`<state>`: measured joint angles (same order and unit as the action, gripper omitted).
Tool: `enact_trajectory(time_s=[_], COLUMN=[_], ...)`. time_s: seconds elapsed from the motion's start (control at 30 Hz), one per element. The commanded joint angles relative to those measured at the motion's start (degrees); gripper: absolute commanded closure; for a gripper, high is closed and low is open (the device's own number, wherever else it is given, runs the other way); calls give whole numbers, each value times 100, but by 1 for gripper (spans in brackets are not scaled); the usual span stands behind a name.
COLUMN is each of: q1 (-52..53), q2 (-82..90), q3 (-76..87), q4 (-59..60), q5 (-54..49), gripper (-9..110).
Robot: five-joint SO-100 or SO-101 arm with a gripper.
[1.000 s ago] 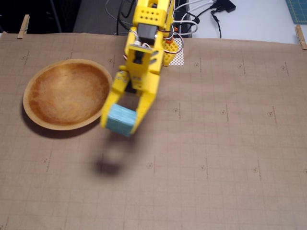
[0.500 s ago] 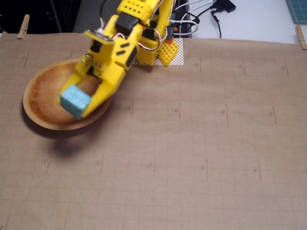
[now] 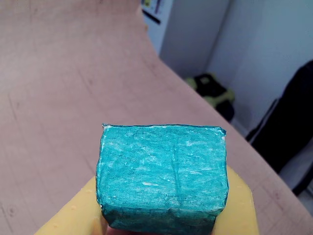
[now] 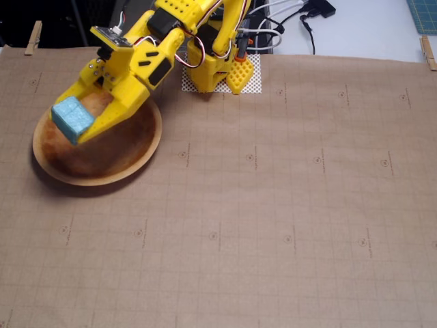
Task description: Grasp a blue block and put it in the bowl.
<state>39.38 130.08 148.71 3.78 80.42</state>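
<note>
In the fixed view the bowl (image 4: 97, 147) sits near the counter's left edge, toward its far left corner; over it hangs the gripper (image 4: 76, 123), clamped on the block (image 4: 72, 118), whose teal face shows between the yellow fingers (image 4: 109, 116); the arm reaches in from its base (image 4: 218, 72) at the far edge, so the fingers point down and to the left across the bowl.

The relation that matters: the block appears to lie inside the bowl's outline, over its left half, with brown bowl floor showing below and to the right of it; whether it is well above the wood or close to it cannot be told from this angle. The block's long side seems to run on a slant, roughly across the fingers.

In the wrist view the block (image 3: 162, 169) fills the lower middle, held from both sides by yellow fingers (image 3: 240, 203); the bowl is not seen there, only counter running off toward its far right edge.

My judgement: carrying is about done; what remains is to open the jaws, and the block should drop within the rim; a bounce off the shallow slope is the main risk.
</note>
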Motion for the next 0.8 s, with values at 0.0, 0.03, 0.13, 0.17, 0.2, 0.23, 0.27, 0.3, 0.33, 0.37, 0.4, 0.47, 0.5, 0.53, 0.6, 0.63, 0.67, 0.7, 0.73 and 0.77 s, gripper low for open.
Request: enact_trajectory(time_s=[0.0, 0.03, 0.13, 0.17, 0.2, 0.23, 0.27, 0.3, 0.33, 0.37, 0.4, 0.47, 0.5, 0.53, 0.6, 0.63, 0.67, 0.7, 0.73, 0.77], q1=[114, 114, 44, 35, 26, 0, -79, -105, -149, -185, -220, -237, -237, -237, -272, -281, -281, -281, -281, -281], q2=[202, 202, 202, 202, 202, 202, 202, 202, 229, 281, 299, 299, 272, 220, 193, 185, 176, 176, 176, 176], q3=[62, 132, 387, 475, 527, 598, 642, 642, 633, 633, 624, 527, 457, 378, 264, 202, 114, 53, 0, -53], q4=[18, 18, 18, 18, 26, 44, 193, 308, 510, 694, 835, 1178, 1327, 1459, 1661, 1775, 1951, 2092, 2206, 2312], q5=[-62, -70, -79, -88, -88, -88, -88, -88, -88, -88, -88, -70, -53, -35, -26, -18, -18, -9, -9, 0], gripper=[92, 92, 92, 92, 92, 92, 92, 92, 92, 92, 92, 92, 92, 92, 92, 92, 92, 92, 92, 92])
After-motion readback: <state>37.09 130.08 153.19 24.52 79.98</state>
